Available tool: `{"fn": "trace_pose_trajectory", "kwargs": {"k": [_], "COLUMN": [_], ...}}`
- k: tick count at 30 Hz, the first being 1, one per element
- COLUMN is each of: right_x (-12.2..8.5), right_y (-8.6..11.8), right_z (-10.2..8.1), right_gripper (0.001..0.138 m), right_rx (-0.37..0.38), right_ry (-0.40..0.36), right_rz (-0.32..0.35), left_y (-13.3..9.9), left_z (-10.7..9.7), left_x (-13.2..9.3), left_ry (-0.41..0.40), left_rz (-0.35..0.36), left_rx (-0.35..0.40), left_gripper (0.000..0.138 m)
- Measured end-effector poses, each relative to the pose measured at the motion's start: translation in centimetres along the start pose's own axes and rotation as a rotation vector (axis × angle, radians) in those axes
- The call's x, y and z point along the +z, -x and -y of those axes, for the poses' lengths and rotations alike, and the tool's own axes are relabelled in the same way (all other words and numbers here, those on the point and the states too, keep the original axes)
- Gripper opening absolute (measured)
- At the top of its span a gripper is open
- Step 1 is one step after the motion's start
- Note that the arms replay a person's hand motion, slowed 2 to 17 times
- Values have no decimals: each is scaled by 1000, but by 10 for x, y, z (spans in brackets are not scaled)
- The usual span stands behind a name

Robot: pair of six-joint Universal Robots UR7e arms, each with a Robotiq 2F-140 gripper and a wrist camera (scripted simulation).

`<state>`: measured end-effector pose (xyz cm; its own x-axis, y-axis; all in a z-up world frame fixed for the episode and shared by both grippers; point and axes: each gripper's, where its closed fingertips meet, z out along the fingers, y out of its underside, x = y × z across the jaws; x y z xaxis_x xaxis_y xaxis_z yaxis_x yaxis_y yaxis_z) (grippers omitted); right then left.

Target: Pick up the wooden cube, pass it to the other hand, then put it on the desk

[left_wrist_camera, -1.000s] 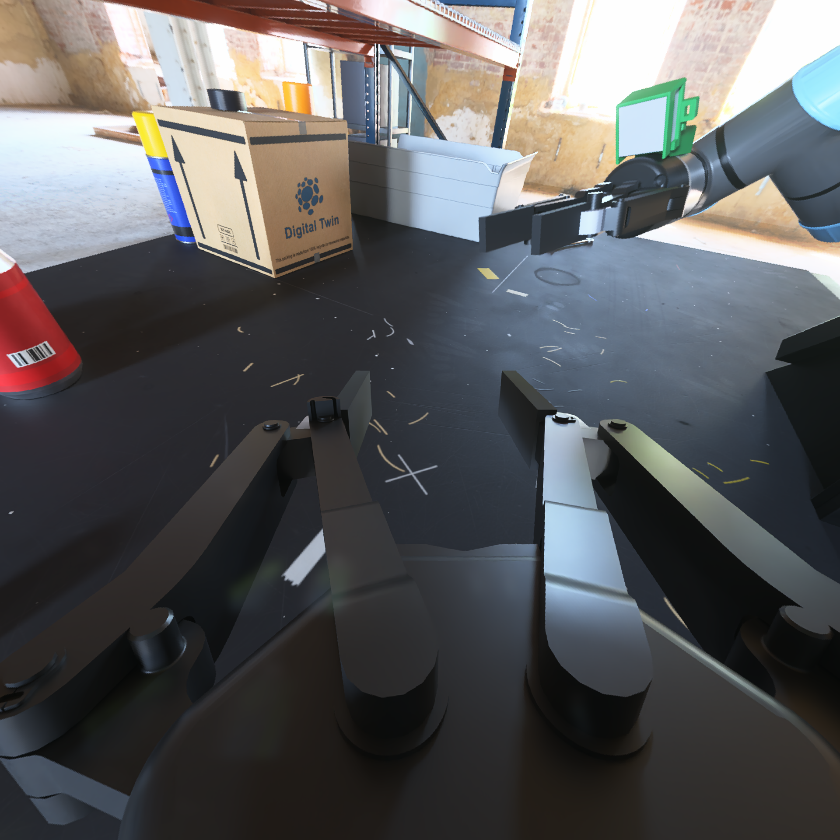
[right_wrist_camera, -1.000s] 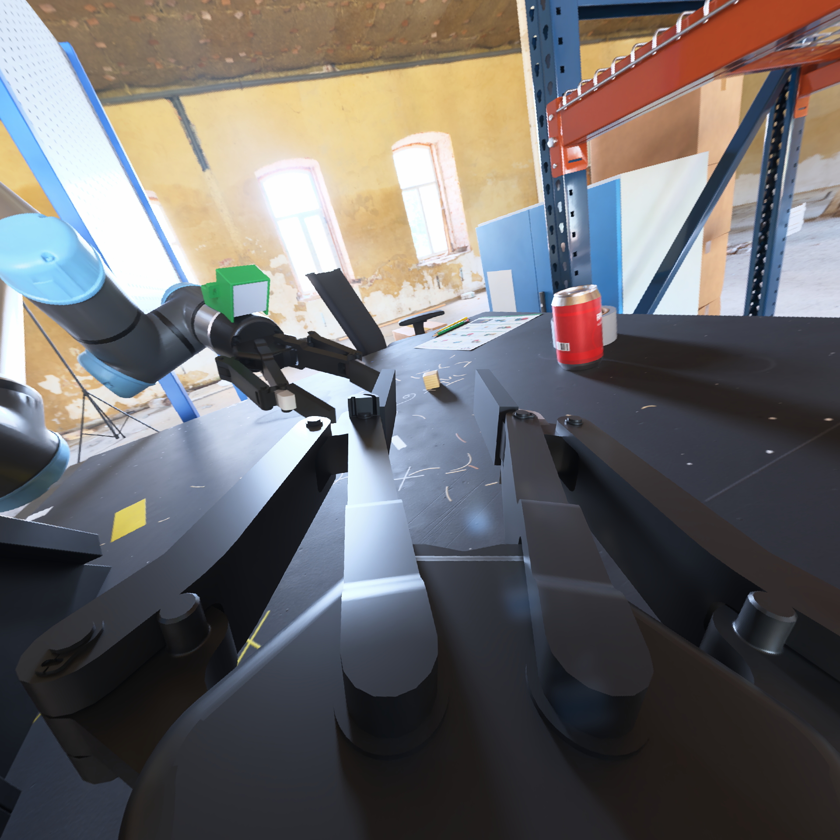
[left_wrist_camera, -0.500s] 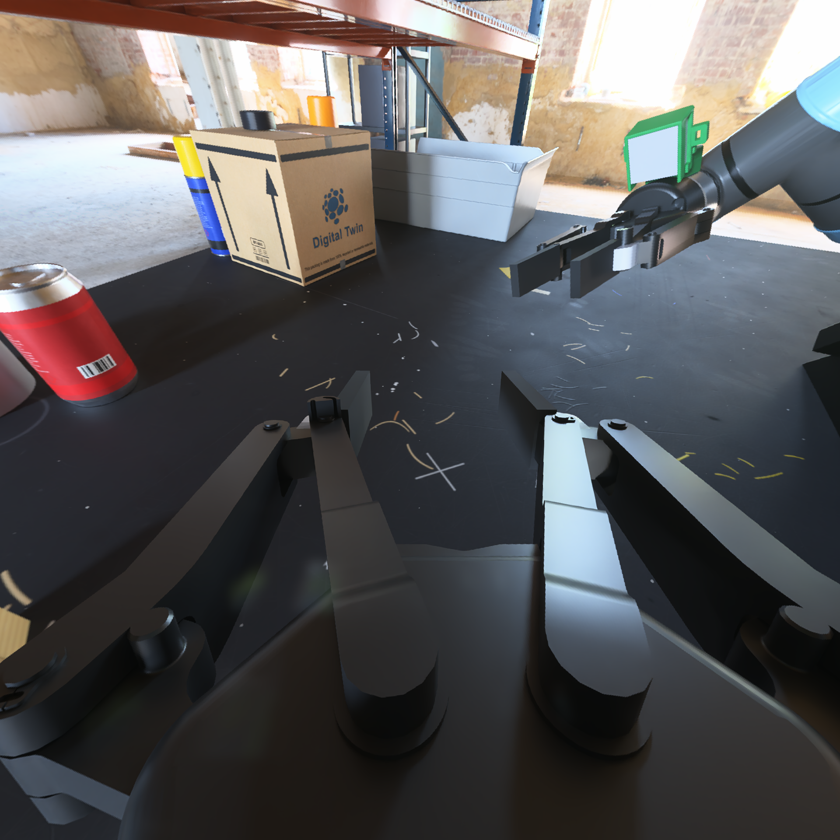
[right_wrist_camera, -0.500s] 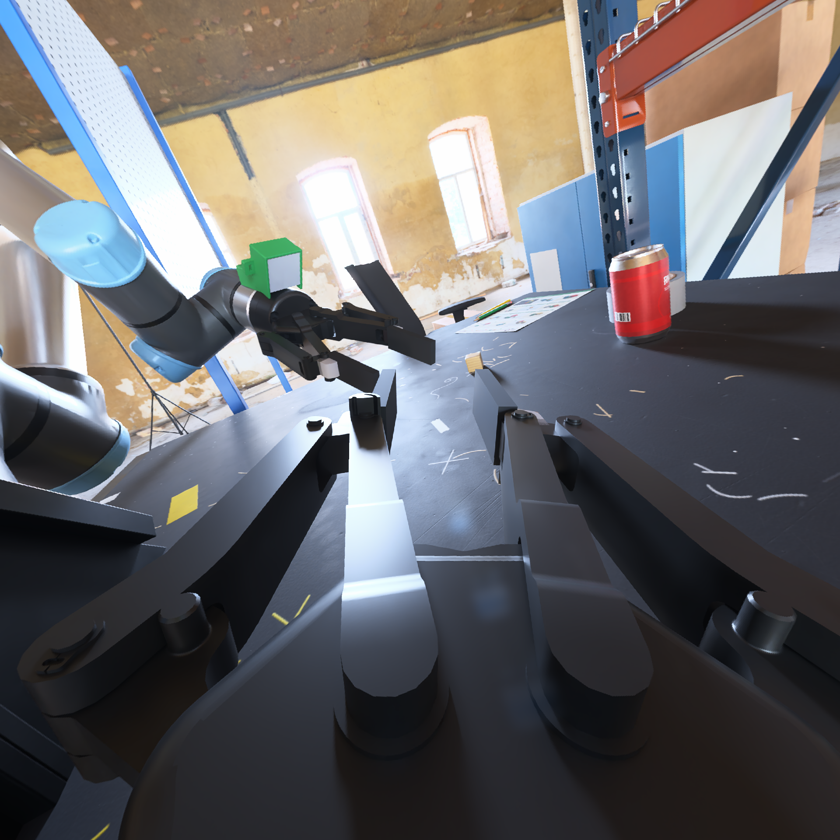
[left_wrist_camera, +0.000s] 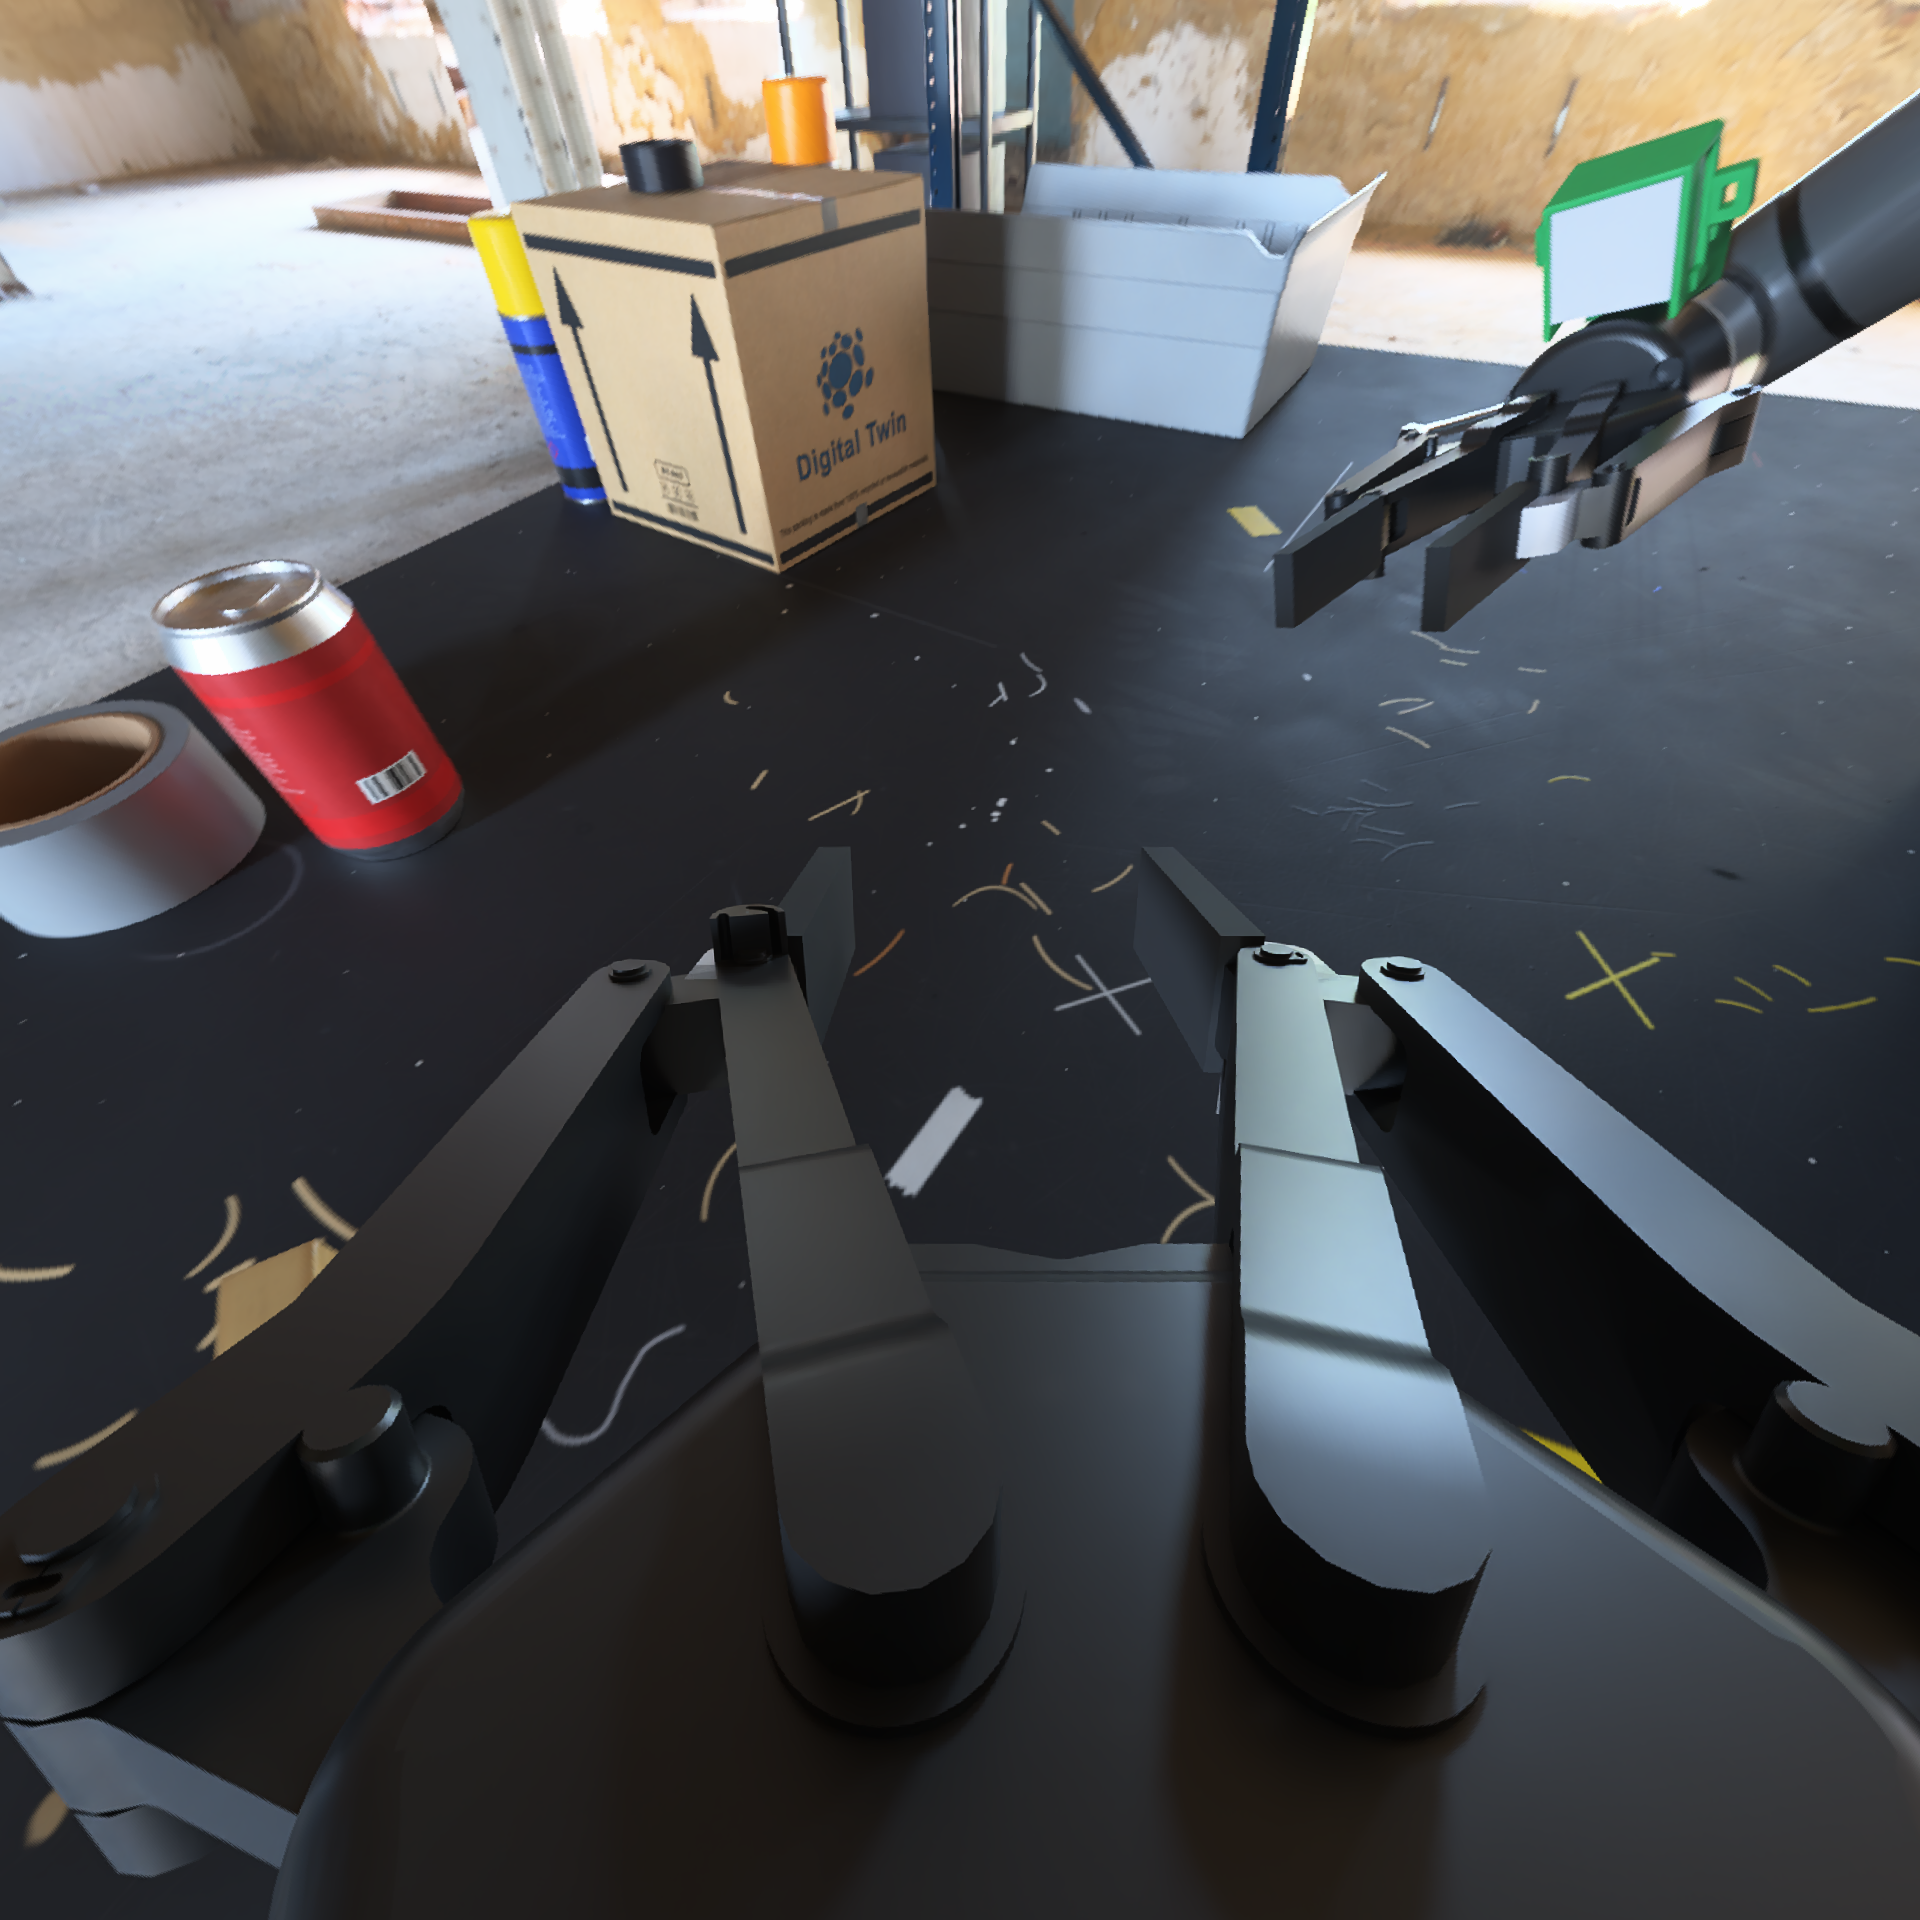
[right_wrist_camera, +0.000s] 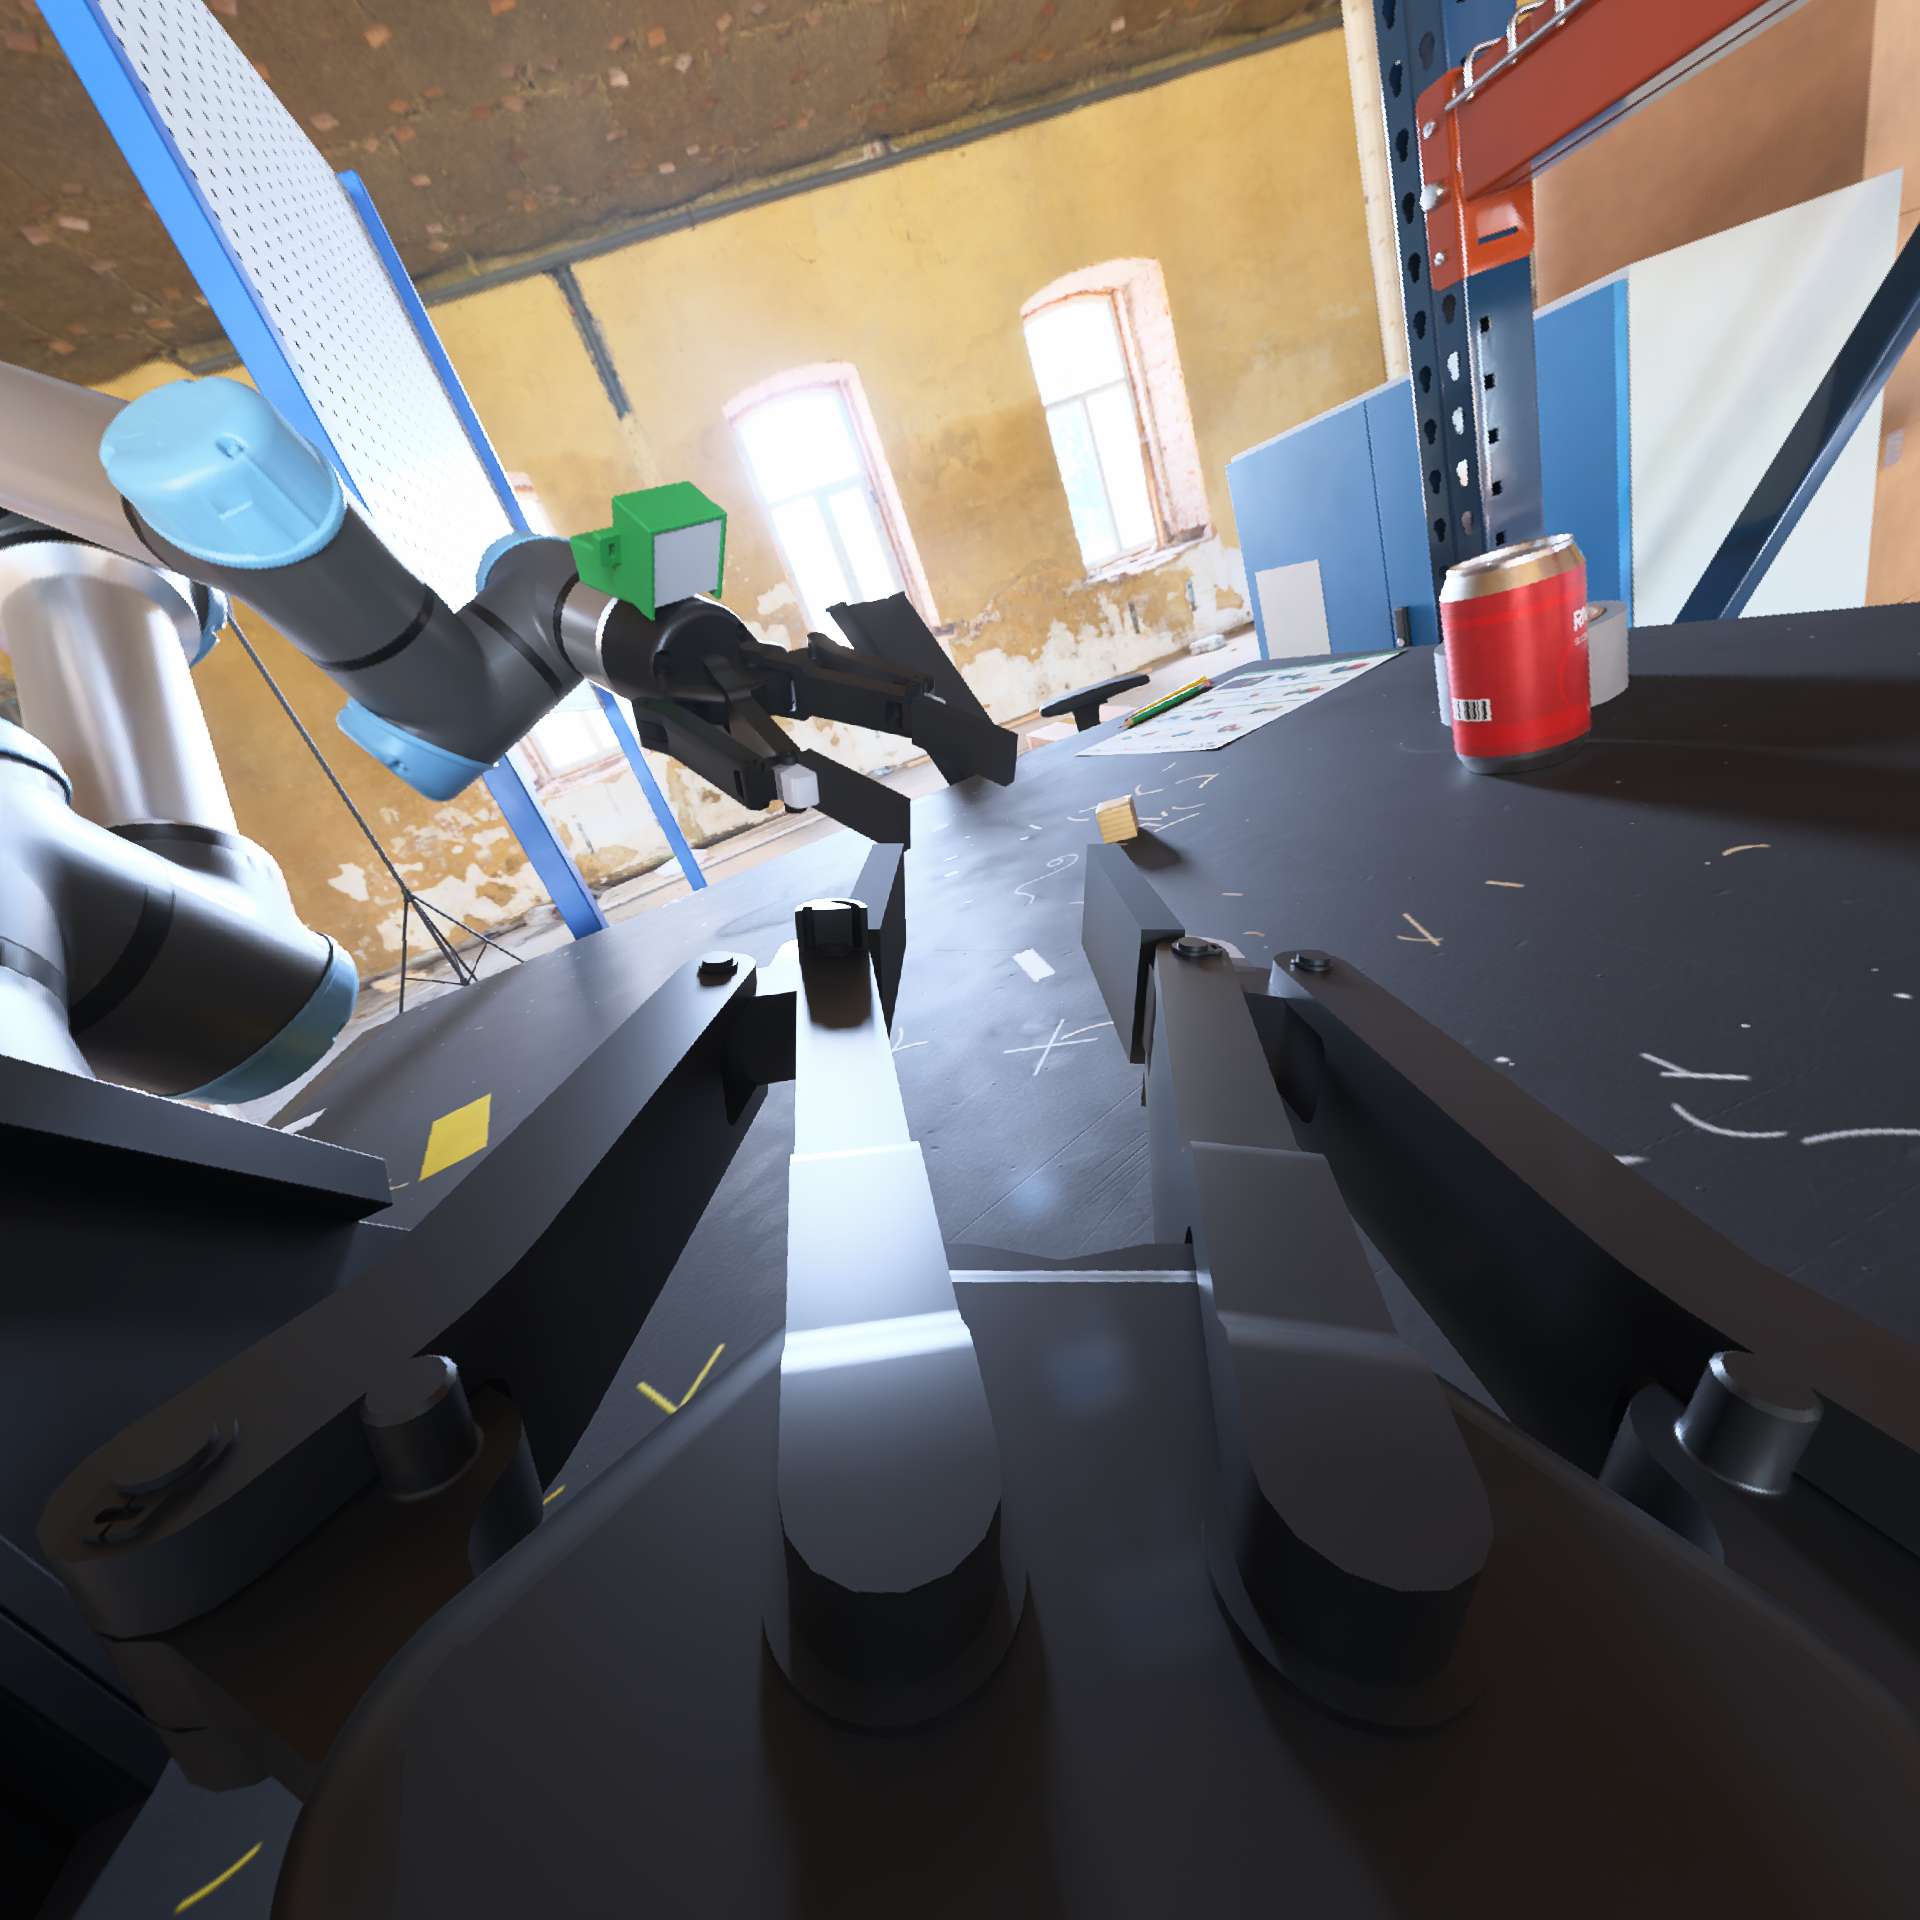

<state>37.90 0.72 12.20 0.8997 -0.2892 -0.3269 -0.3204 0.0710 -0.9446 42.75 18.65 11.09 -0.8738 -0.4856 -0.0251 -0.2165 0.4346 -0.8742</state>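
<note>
1. The wooden cube (right_wrist_camera: 1116, 820) sits alone on the dark surface (right_wrist_camera: 1558, 987), flat on one face, well short of the red can (right_wrist_camera: 1517, 655) and just beyond the right claw's (right_wrist_camera: 992, 904) fingertips as the right wrist view frames it.
2. In the left wrist view the cube (left_wrist_camera: 272, 1294) peeks out low at the left edge, half hidden behind the left claw's (left_wrist_camera: 992, 914) outer linkage, so its exact pose there is hard to read.
3. Handling call: a small solid block like this should be light and rigid, with no give and nothing to break. The wood faces look matte, so grip should be decent; the risk is more a corner pinch that lets it twist out.
4. Best hold, in my judgement: two opposite flat sides, pads square to the faces, low enough to leave the upper part exposed for the second claw at the handover.
5. The left claw is spread wide and empty, hovering above the surface with the cube off to its own left, not between the fingers.
6. The right claw is also spread wide, nothing in it, raised over the surface.
7. Farther out: a roll of silver tape (left_wrist_camera: 99, 821) beside the can (left_wrist_camera: 312, 707), a cardboard box (left_wrist_camera: 748, 353) and a grey bin (left_wrist_camera: 1153, 291) at the back.
8. No pickup yet; the cube is untouched.
</note>
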Motion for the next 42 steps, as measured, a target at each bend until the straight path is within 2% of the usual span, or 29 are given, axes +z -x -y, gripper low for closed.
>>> {"fn": "trace_pose_trajectory", "kwargs": {"k": [14, 32, 42], "right_x": [-4, -11, -14], "right_y": [-6, -23, -31], "right_z": [-3, 4, 4], "right_gripper": [50, 64, 71], "right_rx": [-15, -100, -122], "right_ry": [36, 12, 14], "right_rz": [-27, -162, -216], "left_y": [49, 127, 154], "left_z": [-14, -26, -40], "left_x": [-27, -45, -42], "left_ry": [190, 383, 503], "left_rz": [87, 294, 296], "left_rx": [-65, -213, -318], "left_gripper": [72, 66, 62]}}
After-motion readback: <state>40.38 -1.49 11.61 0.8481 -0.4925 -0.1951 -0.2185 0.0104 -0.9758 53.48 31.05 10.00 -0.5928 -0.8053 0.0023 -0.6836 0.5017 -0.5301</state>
